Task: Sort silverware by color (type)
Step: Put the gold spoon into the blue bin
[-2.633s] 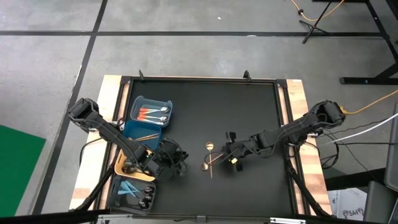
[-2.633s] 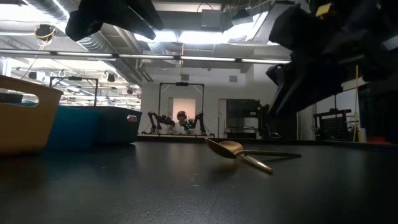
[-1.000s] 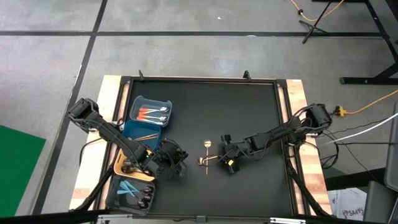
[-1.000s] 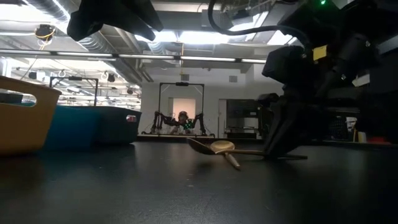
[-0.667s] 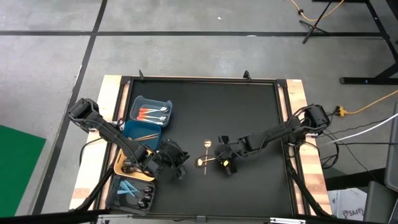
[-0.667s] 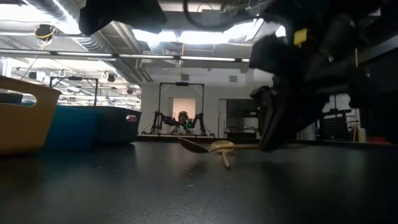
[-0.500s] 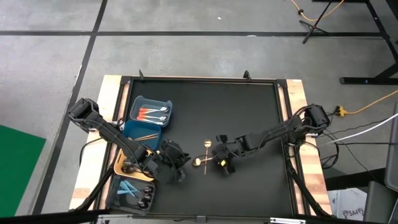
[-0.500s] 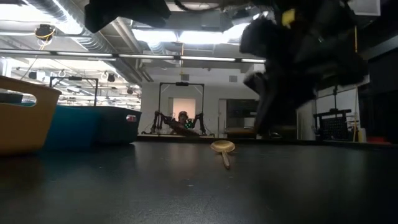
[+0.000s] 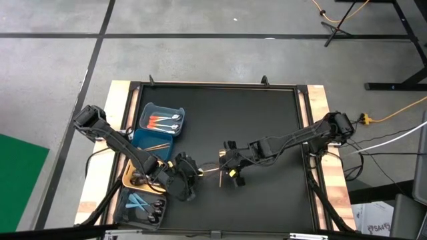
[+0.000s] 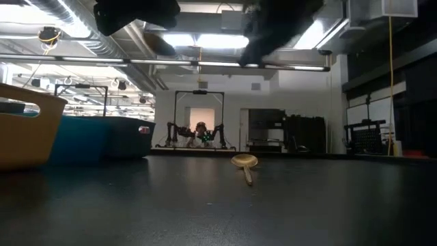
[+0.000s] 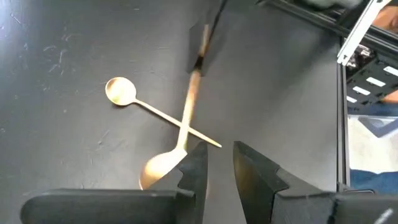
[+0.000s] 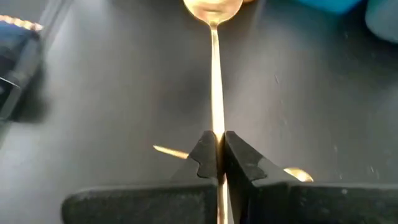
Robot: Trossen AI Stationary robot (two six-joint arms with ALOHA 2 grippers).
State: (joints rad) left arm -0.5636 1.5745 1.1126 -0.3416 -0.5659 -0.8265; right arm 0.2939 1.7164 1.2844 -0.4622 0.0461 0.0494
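The far and right parts of the mat point(image 9: 267, 113) lie bare. On the left the blue bin point(image 9: 162, 120), yellow bin point(image 9: 133, 179) and grey bin point(image 9: 141, 205) crowd the edge. Mid-mat, the right gripper point(image 9: 229, 168) with its raised spoon point(image 12: 215, 93), the left gripper point(image 9: 185, 181) and a second spoon point(image 10: 244, 164) stand close together, blocking passage

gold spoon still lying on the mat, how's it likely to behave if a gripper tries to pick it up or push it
The gold spoon lies flat on the black mat, so getting jaws under its thin handle looks fiddly. It looks like rigid metal, likely stiff and light. A nudge would probably slide or spin it on its bowl rather than roll it.
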